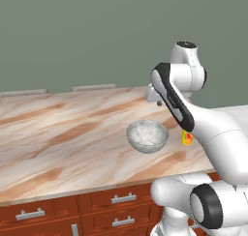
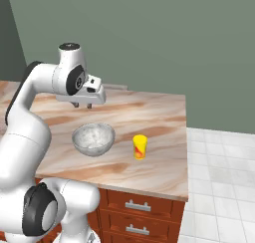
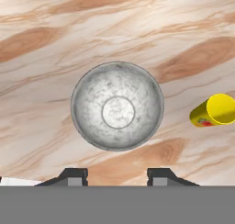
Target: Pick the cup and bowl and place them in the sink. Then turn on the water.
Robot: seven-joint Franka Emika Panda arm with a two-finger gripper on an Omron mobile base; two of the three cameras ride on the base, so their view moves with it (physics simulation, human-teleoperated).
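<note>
Hovering above the marbled tabletop (image 2: 154, 112), my gripper (image 2: 82, 105) hangs above the bowl's near rim, jaws parted with a clear gap and holding nothing. The bowl sits upright back from the front edge; the yellow cup (image 2: 140, 146) stands just to its right, apart.

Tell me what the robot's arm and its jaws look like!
The glossy white rounded arm has dark black bands and round caps at its joints. Its blocky white-and-grey gripper ends in two small dark jaws with grey pads. No cables or markings show.
</note>
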